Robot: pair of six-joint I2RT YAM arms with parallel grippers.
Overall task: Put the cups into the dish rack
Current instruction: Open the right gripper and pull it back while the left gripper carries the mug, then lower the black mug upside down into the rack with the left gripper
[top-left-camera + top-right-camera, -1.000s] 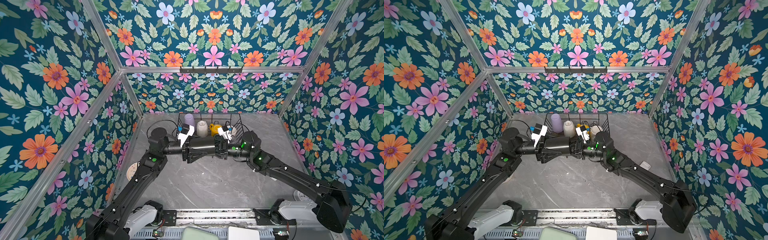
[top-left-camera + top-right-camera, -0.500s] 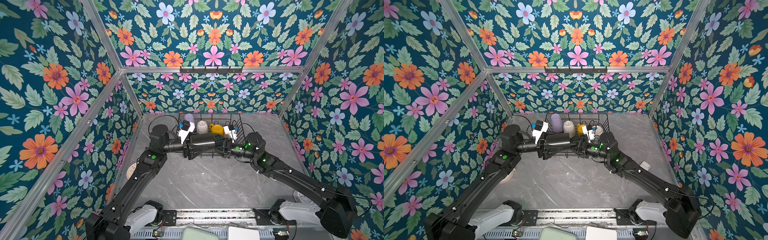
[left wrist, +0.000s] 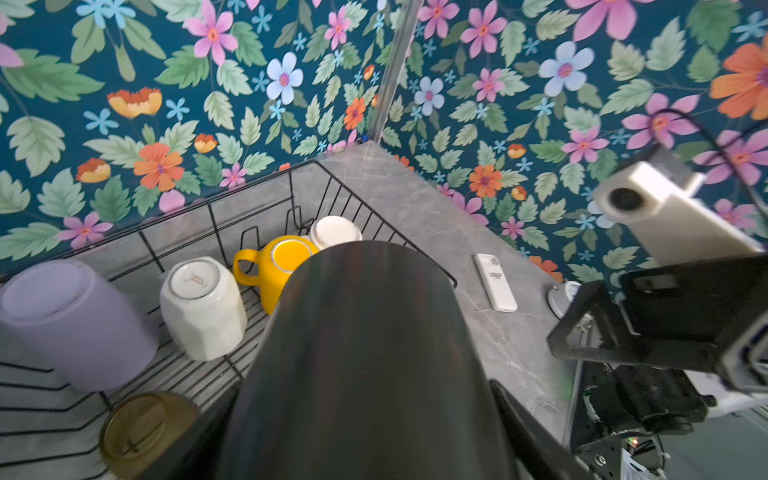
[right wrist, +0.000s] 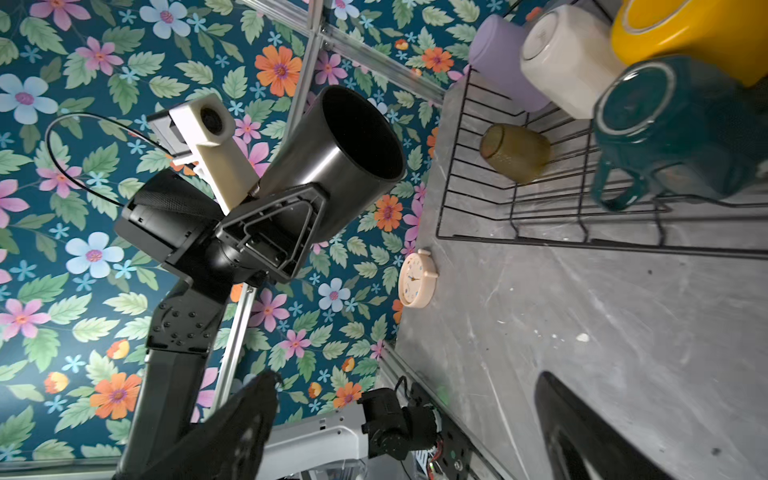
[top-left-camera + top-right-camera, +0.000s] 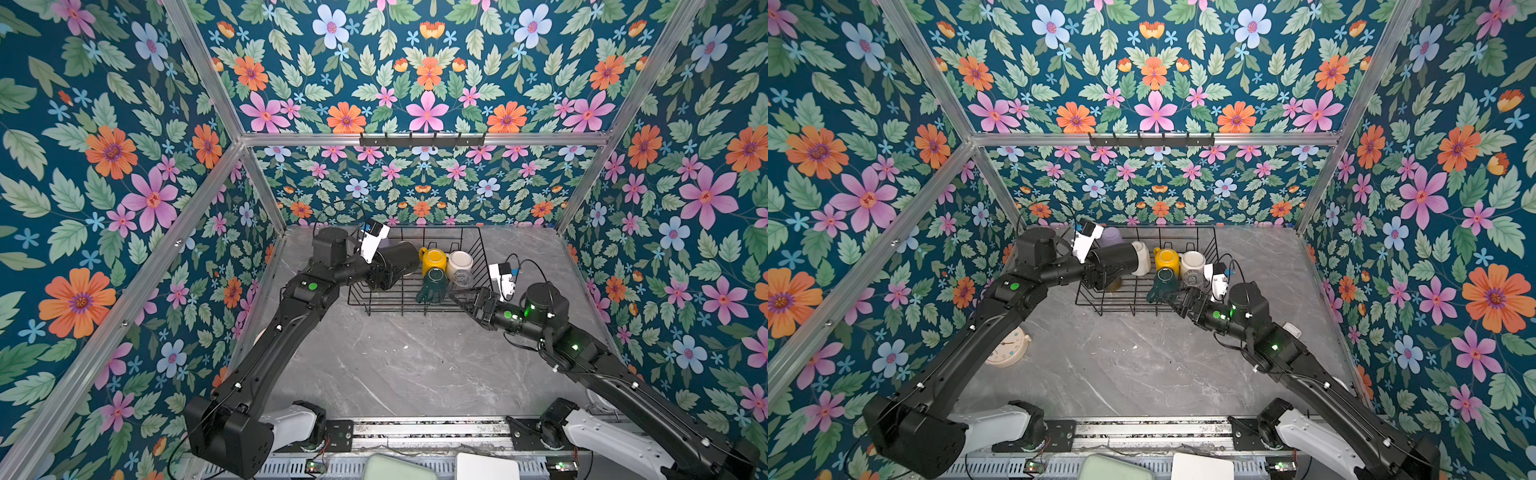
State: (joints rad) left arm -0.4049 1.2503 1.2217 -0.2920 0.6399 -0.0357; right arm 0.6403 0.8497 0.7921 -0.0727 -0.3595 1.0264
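1. Above left end of dish rack [image 5: 399, 291]: left gripper [image 5: 380, 270] clamps black mug [image 5: 397, 257] sideways; placing step.
2. Right gripper [image 5: 457, 297]: fingers spread wide, empty, near rack's front corner.
3. Next probably: tip mug mouth-down, lower into gap.

Both top views: high over table's [image 5: 395, 374] near edge, tilted down twd back wall [image 5: 415, 183]; near-same pic, whole scene. Left wrist cam [image 4: 208, 120]: tight behind black mug [image 3: 365, 353], facing table's far right corner. Right wrist cam [image 3: 623, 199]: low, near rack [image 4: 540, 243], facing left wall [image 4: 83, 208]. Wrist views share rack, see each other's cam.
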